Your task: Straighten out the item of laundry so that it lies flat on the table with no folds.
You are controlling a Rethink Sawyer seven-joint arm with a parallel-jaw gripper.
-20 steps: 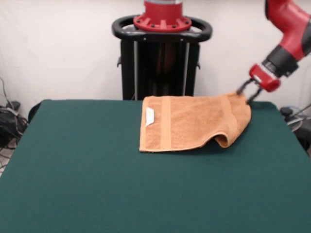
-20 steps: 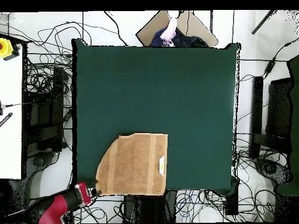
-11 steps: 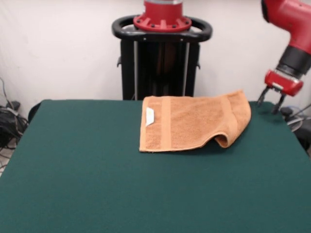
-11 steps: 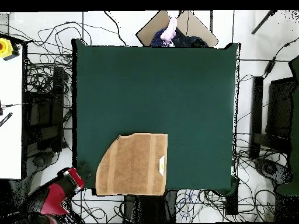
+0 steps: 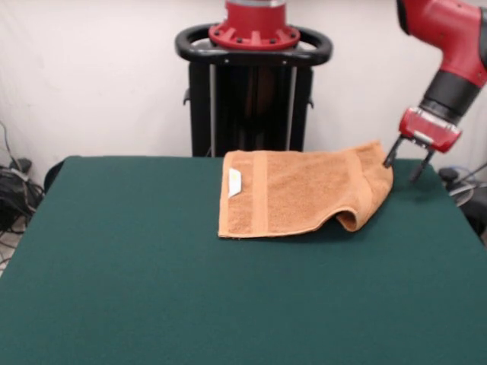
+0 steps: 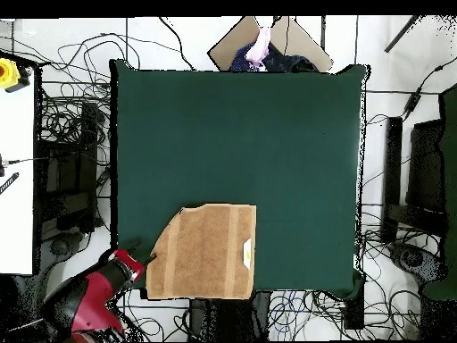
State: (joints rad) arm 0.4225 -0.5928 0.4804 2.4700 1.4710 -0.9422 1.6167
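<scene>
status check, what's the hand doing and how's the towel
Hand open, empty, beside the towel's edge. Towel on the table, one corner folded under. Nothing in the way.

I can't see what lies under the towel's (image 5: 300,192) folded-over corner, and my arm (image 5: 445,30) is cut off at the frame edge.

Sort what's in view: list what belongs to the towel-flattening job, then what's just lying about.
Belongs to the job:
- towel, one corner folded under
- green table
- gripper, open beside the towel's edge

Lying about:
- cables on the floor
- yellow device on the white side surface
- cardboard sheet beyond the table
</scene>
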